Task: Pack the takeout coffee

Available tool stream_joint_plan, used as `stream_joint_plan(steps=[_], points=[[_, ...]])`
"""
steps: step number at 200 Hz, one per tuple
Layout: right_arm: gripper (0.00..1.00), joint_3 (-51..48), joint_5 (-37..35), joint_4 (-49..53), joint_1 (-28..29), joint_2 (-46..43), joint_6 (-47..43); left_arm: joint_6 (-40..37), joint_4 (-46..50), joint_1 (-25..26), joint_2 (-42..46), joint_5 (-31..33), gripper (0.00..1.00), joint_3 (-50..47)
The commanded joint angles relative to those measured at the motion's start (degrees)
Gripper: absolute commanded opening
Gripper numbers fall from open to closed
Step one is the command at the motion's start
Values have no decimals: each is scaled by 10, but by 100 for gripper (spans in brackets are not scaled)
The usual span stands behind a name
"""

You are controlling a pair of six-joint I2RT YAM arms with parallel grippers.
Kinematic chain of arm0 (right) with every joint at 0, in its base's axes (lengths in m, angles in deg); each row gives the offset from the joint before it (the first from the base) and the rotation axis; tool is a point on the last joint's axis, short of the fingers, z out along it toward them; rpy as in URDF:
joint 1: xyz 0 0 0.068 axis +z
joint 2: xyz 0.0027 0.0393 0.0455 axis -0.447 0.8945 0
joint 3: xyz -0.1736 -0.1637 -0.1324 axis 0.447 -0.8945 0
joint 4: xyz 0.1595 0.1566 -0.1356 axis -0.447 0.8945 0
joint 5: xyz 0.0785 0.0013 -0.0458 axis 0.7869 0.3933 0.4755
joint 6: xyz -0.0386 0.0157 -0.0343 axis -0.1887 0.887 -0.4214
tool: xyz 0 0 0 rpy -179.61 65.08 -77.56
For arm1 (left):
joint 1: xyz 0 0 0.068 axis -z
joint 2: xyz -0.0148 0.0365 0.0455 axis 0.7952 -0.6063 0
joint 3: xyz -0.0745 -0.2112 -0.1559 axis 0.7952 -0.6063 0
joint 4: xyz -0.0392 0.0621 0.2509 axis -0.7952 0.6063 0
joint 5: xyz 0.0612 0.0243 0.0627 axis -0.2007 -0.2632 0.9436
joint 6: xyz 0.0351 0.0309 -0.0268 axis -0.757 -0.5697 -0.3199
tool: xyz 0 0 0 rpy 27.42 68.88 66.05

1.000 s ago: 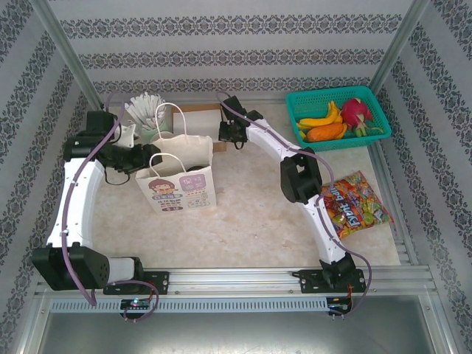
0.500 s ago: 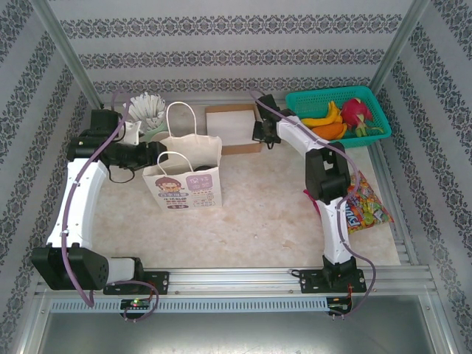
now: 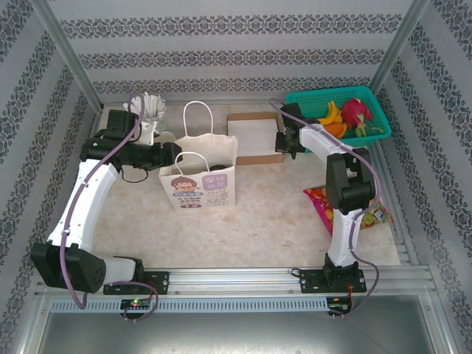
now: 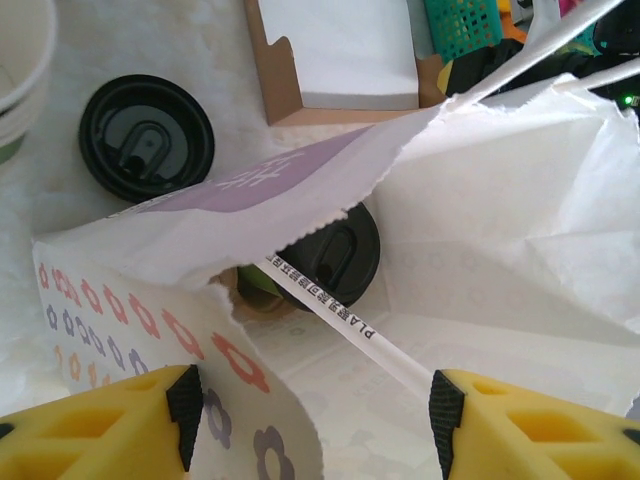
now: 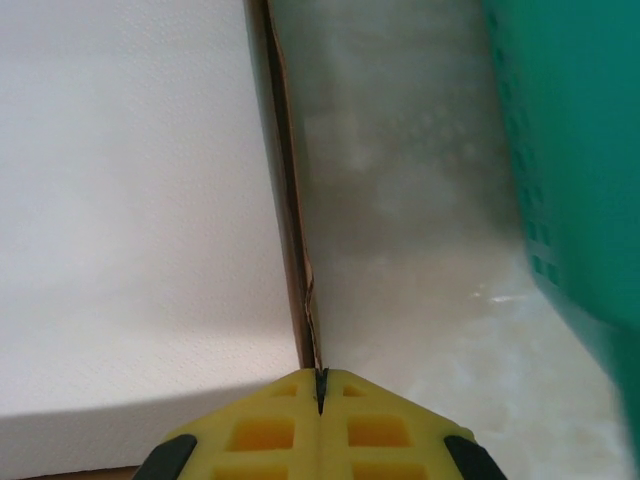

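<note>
Patterned wallpaper closes in a pale marbled table (image 3: 265,221) on three sides. A paper bag (image 3: 199,188) with a cartoon face stands left of the table's middle, handles up and mouth open. The left wrist view looks into it: the coffee (image 4: 335,258) sits inside, its black lid facing the camera and partly hidden by the bag's folded wall, with a bit of olive side beside it. A wrapped white straw (image 4: 345,318) lies slanted across the bag's inside, just in front of the lid. The left gripper (image 4: 310,408) is at the bag's mouth with its yellow jaws spread wide, the bag's near wall between them.

Outside the bag, toward the far left corner, a second black lid (image 4: 147,137) rests on the table beside stacked cream cups (image 4: 20,70). A cup of white sticks (image 3: 147,107) stands there too.

A brown box (image 3: 254,136) with a white top lies near the far edge. The right gripper (image 5: 320,395) is pinched tight on its thin brown side edge. In the far right corner a green basket (image 3: 333,93) holds a banana (image 3: 324,118), a dragon fruit (image 3: 356,110) and an orange fruit. A snack bag (image 3: 318,200) lies near the right edge, partly under the right arm.
</note>
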Motion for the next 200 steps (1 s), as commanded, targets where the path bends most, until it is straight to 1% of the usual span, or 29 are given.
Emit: stream_joint_plan(steps=[1, 21, 26, 42, 49, 53, 58, 64, 77, 92, 101, 111, 114, 126, 128, 130, 133, 180, 200], points=[[0, -25, 2, 17, -9, -27, -25, 16, -14, 15, 2, 7, 64, 10], [0, -34, 6, 21, -7, -37, -20, 16, -15, 15, 4, 12, 67, 12], [2, -34, 5, 22, -5, -41, -19, 15, -15, 15, 5, 12, 67, 14], [14, -30, -2, 26, 3, -52, -15, 18, -19, 15, 8, 19, 71, 18], [23, -25, -5, 28, 7, -58, -11, 22, -23, 15, 10, 25, 73, 19], [31, -21, -7, 30, 10, -59, -10, 24, -27, 15, 12, 29, 74, 19], [39, -15, -7, 32, 13, -59, -9, 28, -32, 15, 13, 33, 76, 20], [45, -7, -7, 36, 19, -60, -11, 31, -38, 14, 15, 37, 77, 19], [54, 15, -6, 44, 33, -52, -16, 43, -53, 15, 19, 49, 81, 16], [58, 41, -6, 50, 47, -33, -21, 54, -70, 15, 21, 52, 84, 9], [61, 59, -2, 52, 53, -16, -18, 57, -79, 15, 20, 40, 85, 5], [66, 84, 6, 58, 56, 7, -12, 56, -83, 15, 13, 5, 85, 3], [70, 92, 9, 61, 57, 13, -10, 57, -82, 15, 9, -4, 85, 4], [82, 121, 17, 69, 60, 40, -2, 67, -82, 16, -2, -26, 84, 5], [86, 127, 18, 70, 61, 45, -1, 68, -83, 17, -3, -29, 84, 5], [94, 131, 19, 70, 61, 49, 1, 69, -85, 17, -4, -31, 84, 4], [98, 137, 21, 71, 61, 55, 2, 69, -85, 18, -6, -35, 84, 5], [98, 237, 18, 106, 61, 139, 24, 85, -114, 55, -20, -55, 85, 10], [98, 273, 14, 132, 63, 170, 26, 97, -113, 63, -26, -51, 86, 14]])
